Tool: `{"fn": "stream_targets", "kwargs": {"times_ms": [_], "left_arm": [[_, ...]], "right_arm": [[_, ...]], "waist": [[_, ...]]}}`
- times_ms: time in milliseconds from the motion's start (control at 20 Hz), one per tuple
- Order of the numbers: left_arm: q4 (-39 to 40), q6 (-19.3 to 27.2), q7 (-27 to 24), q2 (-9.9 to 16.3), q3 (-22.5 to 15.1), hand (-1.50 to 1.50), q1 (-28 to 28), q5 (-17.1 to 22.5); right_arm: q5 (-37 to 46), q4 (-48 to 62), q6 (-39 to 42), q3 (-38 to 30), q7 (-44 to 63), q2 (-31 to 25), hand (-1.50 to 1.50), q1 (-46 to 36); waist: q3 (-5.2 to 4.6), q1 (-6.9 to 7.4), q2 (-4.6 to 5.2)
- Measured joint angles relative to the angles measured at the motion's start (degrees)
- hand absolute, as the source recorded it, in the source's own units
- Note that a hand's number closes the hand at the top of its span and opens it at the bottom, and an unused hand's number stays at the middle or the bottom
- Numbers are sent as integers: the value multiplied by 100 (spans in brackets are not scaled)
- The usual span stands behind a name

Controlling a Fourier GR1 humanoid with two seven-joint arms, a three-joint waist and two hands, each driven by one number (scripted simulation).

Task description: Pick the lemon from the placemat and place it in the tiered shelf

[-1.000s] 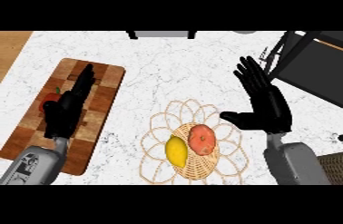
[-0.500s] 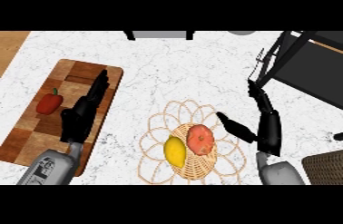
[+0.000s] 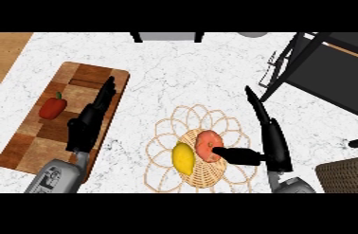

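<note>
The lemon (image 3: 183,158) is a smooth yellow oval sitting on the round woven wicker placemat (image 3: 210,126) with loopy petal edges, right next to a reddish-orange round fruit (image 3: 205,144). Right robot hand (image 3: 269,140) is open, fingers straight, thumb tip touching that orange fruit. Left robot hand (image 3: 87,124) lies flat and open over the wooden checkered cutting board (image 3: 42,133), near a red pepper (image 3: 52,107). Dark metal tiered shelf (image 3: 318,67) sits far right on the white marble surface (image 3: 189,72).
</note>
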Motion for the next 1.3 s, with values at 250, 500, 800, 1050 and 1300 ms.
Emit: {"fn": "stream_targets", "kwargs": {"times_ms": [250, 500, 800, 1050, 1300], "left_arm": [[86, -29, 68, -49, 85, 0, -129, -36], [120, -34, 39, -152, 43, 0, -95, -101], [92, -75, 49, -150, 112, 0, -118, -120], [-34, -93, 154, -191, 135, 0, -105, -201], [71, -175, 112, -275, 204, 0, -100, -278]], "right_arm": [[721, -973, 442, 532, 1837, -331, -150, -372], [1221, -1513, 1351, 1004, 3488, -612, -150, -952], [1568, -1903, 2621, 1650, 5343, -616, -150, -1687], [1742, -2086, 3167, 1933, 6126, -214, -150, -2074], [2033, -2166, 3347, 2086, 6368, 215, -150, -2145]], "waist": [[-6, -18, -9], [-10, 3, -17], [-11, 31, -16], [-2, 31, -8], [2, 17, 0]]}}
